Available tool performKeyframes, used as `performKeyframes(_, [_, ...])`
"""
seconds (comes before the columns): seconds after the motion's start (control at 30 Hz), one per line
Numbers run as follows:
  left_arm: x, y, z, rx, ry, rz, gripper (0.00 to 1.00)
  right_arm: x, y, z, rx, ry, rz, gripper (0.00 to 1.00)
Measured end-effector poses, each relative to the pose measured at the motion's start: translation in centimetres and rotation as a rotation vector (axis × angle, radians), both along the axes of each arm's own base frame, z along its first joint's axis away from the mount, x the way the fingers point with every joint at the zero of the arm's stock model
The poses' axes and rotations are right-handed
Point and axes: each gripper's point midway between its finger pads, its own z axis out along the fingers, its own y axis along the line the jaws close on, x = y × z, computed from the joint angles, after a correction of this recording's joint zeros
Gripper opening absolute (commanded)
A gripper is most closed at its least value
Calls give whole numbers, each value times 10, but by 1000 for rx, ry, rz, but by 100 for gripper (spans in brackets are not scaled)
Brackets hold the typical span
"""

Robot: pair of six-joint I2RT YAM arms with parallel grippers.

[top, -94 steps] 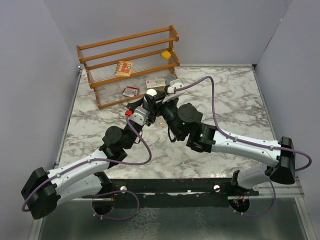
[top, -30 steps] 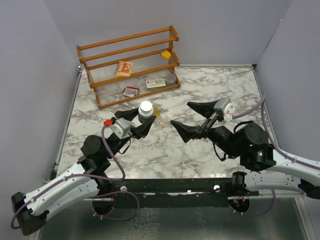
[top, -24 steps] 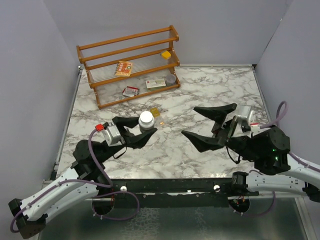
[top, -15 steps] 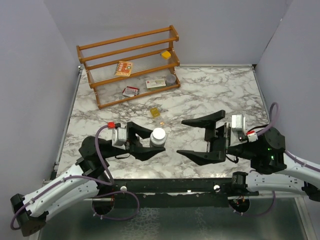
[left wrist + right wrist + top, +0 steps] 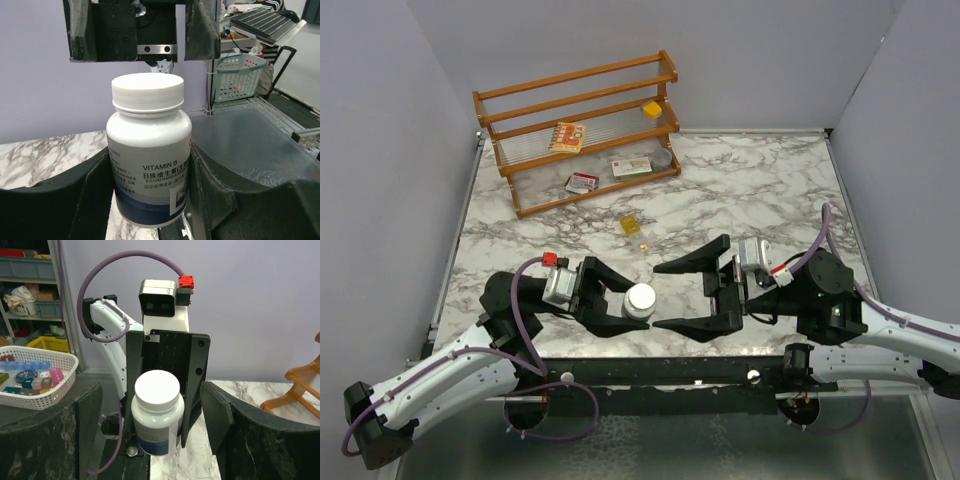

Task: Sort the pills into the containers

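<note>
A bottle (image 5: 640, 300) with a white cap and a white and blue label stands upright near the table's front edge. My left gripper (image 5: 634, 304) is shut on its body. In the left wrist view the bottle (image 5: 149, 165) fills the gap between my pads (image 5: 95, 195). My right gripper (image 5: 658, 297) faces it from the right, open, its fingertips level with the cap and apart from it. In the right wrist view the bottle (image 5: 157, 412) shows between my wide-set fingers (image 5: 217, 415). A small yellow and clear pill container lies mid-table.
A wooden rack (image 5: 575, 130) stands at the back left with a printed notebook (image 5: 566, 137) and a yellow cube (image 5: 652, 108) on its shelves. Two flat boxes (image 5: 631, 167) and a grey tin (image 5: 663, 158) sit at its foot. Grey walls close in the sides.
Both arms drew back from mid-table toward the near edge. The left gripper carried the bottle along. The right gripper swung round to face it, jaws opening wide.
</note>
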Motion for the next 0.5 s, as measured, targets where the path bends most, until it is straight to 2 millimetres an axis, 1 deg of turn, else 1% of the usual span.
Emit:
performKeyframes(0.1, [-5,0,1,-3,-16,-27,0,-2,2,0,13,8,14,74])
performKeyframes(0.27, [-9,1,1,-10,-33,-53,0,-5,12,-6,14,19,47,70])
performKeyframes(0.47, [-11,1,3,-19,-38,-62,0,-7,26,-18,-23,30,79,58])
performKeyframes(0.5, [-11,1,3,-20,-39,-63,0,-7,27,-20,-27,29,81,58])
